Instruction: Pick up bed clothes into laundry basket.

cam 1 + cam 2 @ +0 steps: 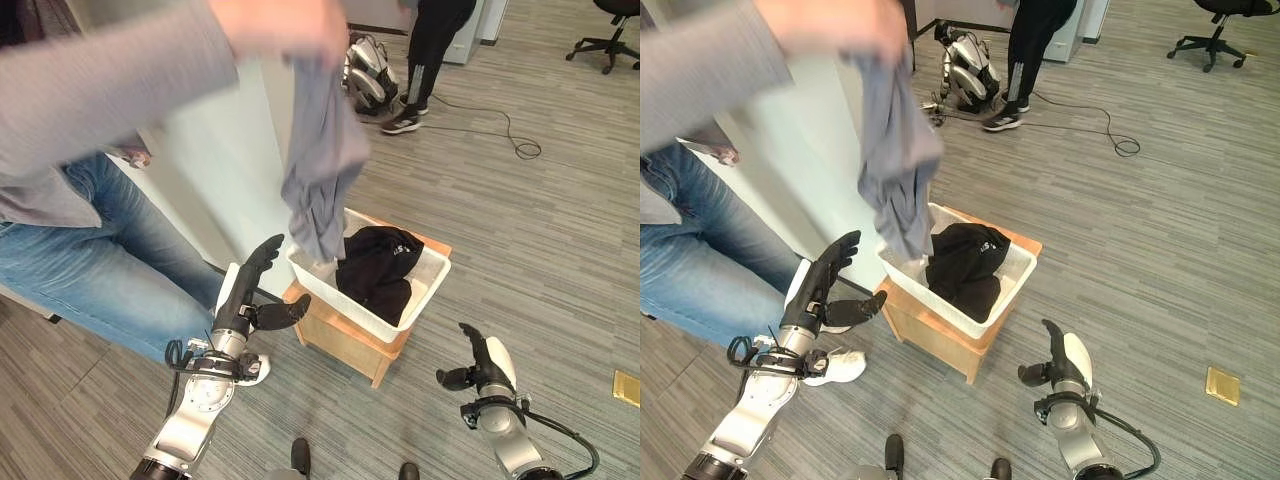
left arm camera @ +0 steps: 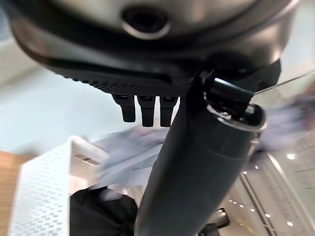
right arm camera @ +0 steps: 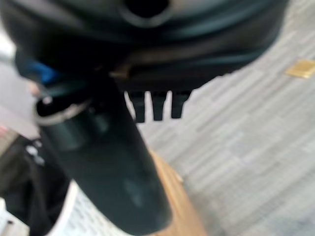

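- The left hand (image 1: 245, 290) is held up just beside the near corner of the laundry basket (image 1: 432, 280), fingers straight and spread wide, thumb out toward the basket wall; nothing is held.
- The right hand (image 1: 482, 362) is kept low on the other side, well apart from the basket, fingers loosely extended and empty.
- A grey garment (image 1: 320, 160) is dangled over the basket by a person's hand (image 1: 285, 25), its lower end hanging at the basket's rim, just right of the left hand's fingertips.
- A black garment (image 1: 378, 270) is already seen lying inside the basket, which is set on a small wooden stool (image 1: 345, 345).
- A risk can be judged here: if the grey garment is released off-centre, it could be draped over the rim or dropped to the floor (image 1: 560, 240) beside the stool.
- A knock to the basket is also possible, since the left hand is so near its wall; the basket could be shifted on the stool.
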Tool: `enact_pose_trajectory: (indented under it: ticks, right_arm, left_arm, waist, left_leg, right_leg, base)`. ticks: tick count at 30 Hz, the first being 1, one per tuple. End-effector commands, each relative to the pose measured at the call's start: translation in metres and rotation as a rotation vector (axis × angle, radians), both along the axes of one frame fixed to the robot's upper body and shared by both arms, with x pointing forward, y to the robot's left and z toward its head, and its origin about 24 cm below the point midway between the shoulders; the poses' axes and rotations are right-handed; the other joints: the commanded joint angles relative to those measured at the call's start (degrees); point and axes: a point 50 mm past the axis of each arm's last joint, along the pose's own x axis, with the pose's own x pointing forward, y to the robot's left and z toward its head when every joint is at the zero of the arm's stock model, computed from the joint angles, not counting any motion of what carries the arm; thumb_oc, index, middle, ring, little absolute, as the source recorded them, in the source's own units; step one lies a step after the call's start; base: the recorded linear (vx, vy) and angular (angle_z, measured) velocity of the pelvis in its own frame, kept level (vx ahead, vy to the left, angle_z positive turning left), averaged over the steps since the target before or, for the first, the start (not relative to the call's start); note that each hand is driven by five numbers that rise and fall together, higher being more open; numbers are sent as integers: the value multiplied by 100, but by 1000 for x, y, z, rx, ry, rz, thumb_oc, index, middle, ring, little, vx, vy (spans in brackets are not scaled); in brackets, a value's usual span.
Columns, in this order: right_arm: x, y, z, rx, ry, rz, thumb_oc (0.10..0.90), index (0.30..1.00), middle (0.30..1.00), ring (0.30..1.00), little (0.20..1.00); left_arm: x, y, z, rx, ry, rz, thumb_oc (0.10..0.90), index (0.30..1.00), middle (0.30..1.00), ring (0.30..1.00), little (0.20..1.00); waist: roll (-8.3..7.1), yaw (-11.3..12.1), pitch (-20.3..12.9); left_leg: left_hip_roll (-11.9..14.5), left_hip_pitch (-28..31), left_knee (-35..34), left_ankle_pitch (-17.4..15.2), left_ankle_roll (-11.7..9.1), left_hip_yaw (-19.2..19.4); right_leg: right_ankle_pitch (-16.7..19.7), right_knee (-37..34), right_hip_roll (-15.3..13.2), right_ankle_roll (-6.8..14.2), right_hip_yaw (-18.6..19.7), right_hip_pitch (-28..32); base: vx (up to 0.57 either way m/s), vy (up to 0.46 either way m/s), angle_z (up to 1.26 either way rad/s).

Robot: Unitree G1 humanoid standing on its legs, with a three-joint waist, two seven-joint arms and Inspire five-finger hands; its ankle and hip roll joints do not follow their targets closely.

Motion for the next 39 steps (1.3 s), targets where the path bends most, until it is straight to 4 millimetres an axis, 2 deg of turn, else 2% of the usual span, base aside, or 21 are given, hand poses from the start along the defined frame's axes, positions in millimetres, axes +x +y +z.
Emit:
enact_pose_trajectory:
  ticks: [1,6,11,13,14,15,19,20,21,23,24,25,26,31,32,33,34,35,36,37,39]
  right_arm:
    - [27,-1,40,-60,-215,37,800,900,900,900,900]
    - [25,2,41,-62,-229,44,800,900,900,900,900]
    - [35,-5,74,-191,-341,83,800,900,900,900,900]
    - [47,-18,114,-383,-453,119,800,900,900,900,900]
    - [61,-27,152,-493,-556,116,800,900,900,900,900]
    - [62,-27,153,-495,-558,116,800,900,900,900,900]
    - [91,-31,224,-578,-759,105,800,900,900,900,900]
    - [92,-31,225,-578,-761,106,800,900,900,900,900]
    - [104,-32,256,-578,-836,87,800,900,900,900,900]
    - [105,-31,256,-578,-838,90,800,900,900,900,900]
    - [114,-26,274,-554,-879,95,800,900,900,900,900]
    - [122,-16,276,-524,-883,121,800,900,900,900,900]
    - [133,20,250,-350,-872,208,800,900,900,900,900]
    - [126,48,225,-225,-877,249,800,900,900,900,900]
    - [115,54,209,-191,-894,240,800,900,900,900,900]
    - [115,53,209,-191,-894,240,800,900,900,900,900]
    - [111,57,207,-176,-904,251,800,900,900,900,900]
    - [97,65,312,-178,-1224,336,800,900,900,900,900]
    - [74,84,264,-89,-1177,403,800,900,900,900,900]
    - [60,77,222,-85,-1048,410,800,900,900,900,900]
    - [28,67,170,-67,-847,421,800,900,900,900,900]
  left_arm:
    - [15,5,38,3,-204,25,800,900,900,900,900]
    - [16,7,33,16,-183,41,800,900,900,900,900]
    - [15,13,28,42,-171,74,800,900,900,900,900]
    - [12,17,25,61,-162,81,800,900,900,900,900]
    - [9,17,24,55,-155,71,800,900,900,900,900]
    - [10,17,24,53,-157,71,800,900,900,900,900]
    - [8,14,22,43,-150,37,800,900,900,900,900]
    - [8,14,22,42,-151,38,800,900,900,900,900]
    - [7,13,20,33,-142,29,800,900,900,900,900]
    - [7,14,20,31,-143,31,800,900,900,900,900]
    - [6,16,20,28,-147,43,800,900,900,900,900]
    - [6,17,22,-11,-152,58,800,900,900,900,900]
    - [4,17,34,-97,-209,86,800,900,900,900,900]
    - [5,19,53,-121,-299,107,800,900,900,900,900]
    - [17,18,70,-91,-385,112,800,900,900,900,900]
    - [17,18,70,-91,-386,111,800,900,900,900,900]
    - [19,19,74,-79,-404,124,800,900,900,900,900]
    - [16,42,78,-24,-414,193,800,900,900,900,900]
    - [14,48,78,-79,-424,247,800,900,900,900,900]
    - [10,52,77,-71,-436,289,800,900,900,900,900]
    - [-4,60,65,-62,-413,360,800,900,900,900,900]
  waist:
    - [-358,1,-174]
    - [-373,-4,-190]
    - [-390,21,-219]
    - [-426,82,-262]
    - [-435,158,-287]
    - [-425,153,-278]
    - [-479,387,-312]
    - [-474,374,-307]
    - [-516,511,-338]
    - [-508,493,-333]
    - [-539,625,-358]
    - [-543,694,-363]
    - [-506,903,-305]
    - [-399,946,-45]
    - [-329,634,90]
    - [-315,651,78]
    - [-305,614,89]
    - [-427,548,31]
    - [-359,489,85]
    - [-280,523,148]
    - [-174,487,245]
  left_leg:
    - [52,244,13,-487,-40,13]
    - [60,251,13,-488,-38,8]
    - [62,268,13,-498,-50,-32]
    - [76,262,13,-481,-70,-53]
    - [86,260,13,-471,-90,-88]
    - [87,258,13,-471,-92,-90]
    - [111,158,13,-363,-177,-226]
    - [111,155,13,-362,-177,-230]
    - [106,91,13,-308,-215,-301]
    - [106,88,13,-306,-215,-306]
    - [111,55,13,-274,-239,-348]
    - [115,40,13,-258,-246,-367]
    - [139,6,13,-185,-256,-429]
    - [196,-132,13,58,-244,-742]
    - [88,-475,22,353,-128,-1256]
    - [112,-492,13,375,-134,-1248]
    - [66,-694,71,462,-96,-1408]
    - [43,-723,78,447,-145,-1436]
    - [77,-728,44,465,-177,-1375]
    - [120,-829,53,584,-206,-1370]
    - [213,-1031,112,758,-362,-1361]
  right_leg:
    - [-113,28,-68,109,-120,246]
    - [-113,28,-61,105,-114,253]
    - [-128,31,-40,91,-133,286]
    - [-133,33,-15,87,-172,294]
    - [-157,33,8,76,-193,319]
    - [-158,34,10,75,-195,318]
    - [-191,29,61,47,-325,351]
    - [-192,29,62,47,-329,351]
    - [-204,28,81,38,-428,366]
    - [-204,28,81,38,-433,366]
    - [-210,28,95,31,-510,373]
    - [-212,28,109,23,-546,382]
    - [-221,112,161,-27,-681,416]
    - [-573,1018,394,-85,-633,67]
    - [-1093,1459,1081,-278,1253,-115]
    - [-1058,1444,1104,-283,1266,-135]
    - [-1113,1309,1266,-454,1890,-4]
    - [-1131,1153,1247,-573,2132,126]
    - [-1035,1060,1181,-601,2098,133]
    - [-998,935,1167,-603,1977,151]
    - [-940,642,1142,-575,1747,287]
  base:
    - [0,0,0]
    - [0,0,0]
    - [-7,-4,0]
    - [1,-23,1]
    - [43,-37,2]
    - [-1,-30,7]
    - [-19,-36,12]
    - [-21,-58,30]
    - [-10,-38,24]
    - [-14,-35,16]
    - [-20,-47,16]
    - [-54,-73,30]
    - [-37,-42,19]
    - [-124,-43,41]
    - [-160,-19,89]
    - [-220,-28,261]
    - [-73,-51,229]
    - [-135,-79,204]
    - [-163,-128,33]
    - [-263,-187,1]
    - [-267,-198,1]
